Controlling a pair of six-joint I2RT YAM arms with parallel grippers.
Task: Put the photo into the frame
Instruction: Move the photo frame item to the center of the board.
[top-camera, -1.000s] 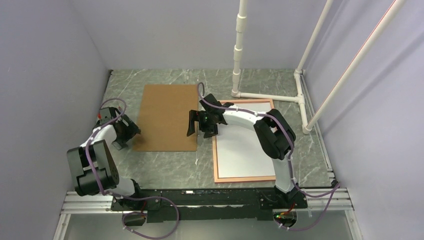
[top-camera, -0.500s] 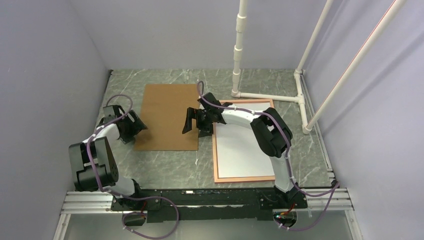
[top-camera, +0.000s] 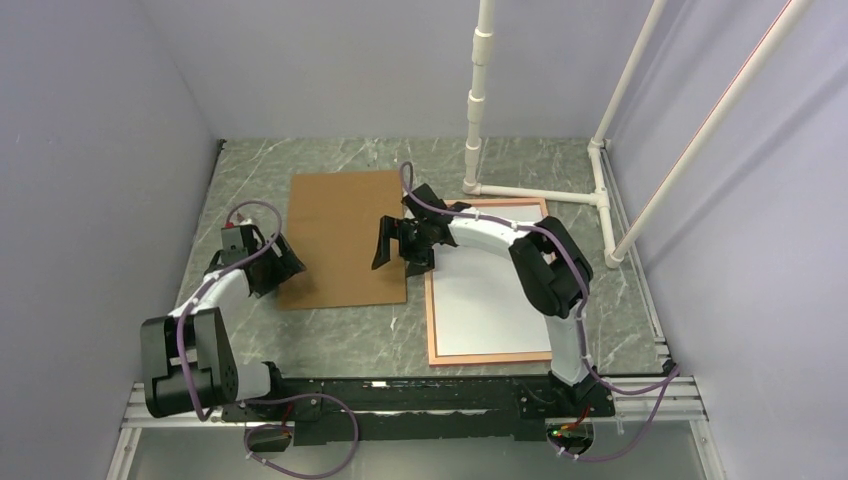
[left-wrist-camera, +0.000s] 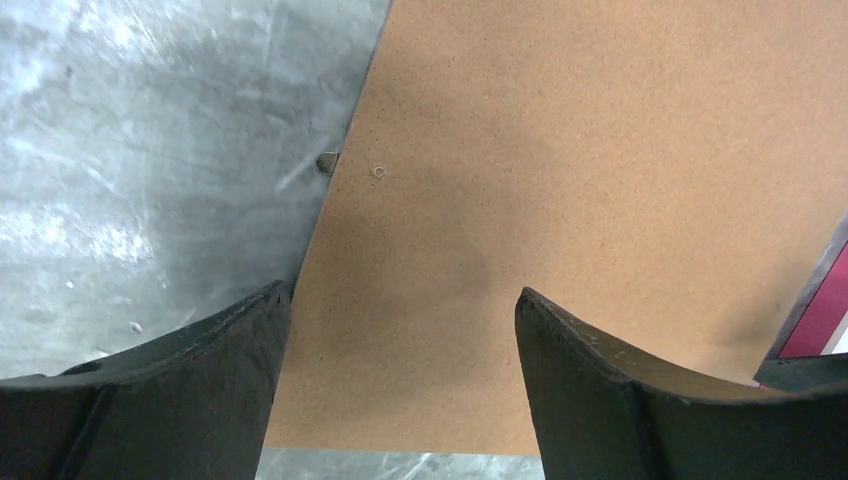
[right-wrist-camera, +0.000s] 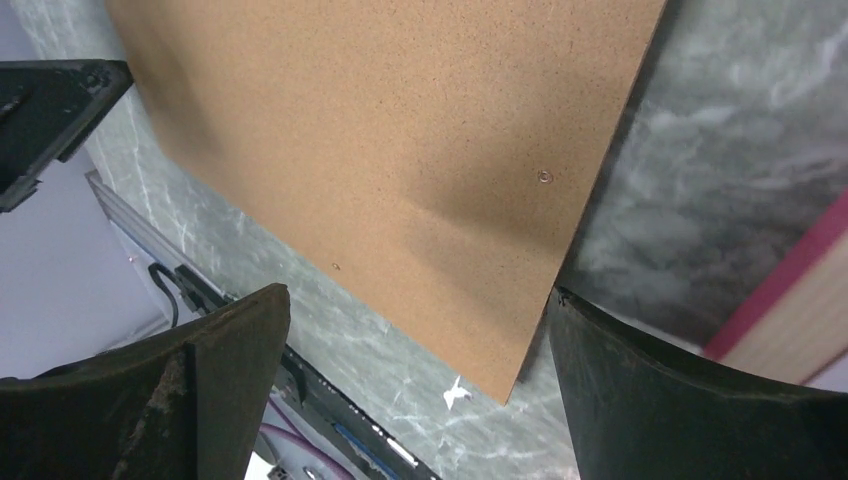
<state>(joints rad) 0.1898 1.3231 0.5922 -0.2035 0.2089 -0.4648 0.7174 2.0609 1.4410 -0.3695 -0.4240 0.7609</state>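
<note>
The frame (top-camera: 431, 310), with thin reddish-pink edges, lies flat right of centre. A white sheet (top-camera: 490, 290) fills it, looking like the photo with its white back up; no printed side shows. My left gripper (top-camera: 281, 266) is open, its fingers low over the near left corner of the brown backing board (top-camera: 345, 238). In the left wrist view the board (left-wrist-camera: 600, 180) runs between the open gripper (left-wrist-camera: 400, 335). My right gripper (top-camera: 397, 246) stands open over the board's right edge, beside the frame. In the right wrist view its open gripper (right-wrist-camera: 420, 345) spans the board's corner (right-wrist-camera: 400, 130), empty.
White pipe uprights (top-camera: 478, 100) and their floor bars (top-camera: 600, 195) stand at the back right, close to the frame's far end. Grey walls close in on the left, back and right. The frame's red edge (left-wrist-camera: 822, 322) shows at the right of the left wrist view.
My left gripper has moved right onto the board's near left corner. The board has shifted and turned slightly towards the frame. The right gripper has stayed about where it was.
</note>
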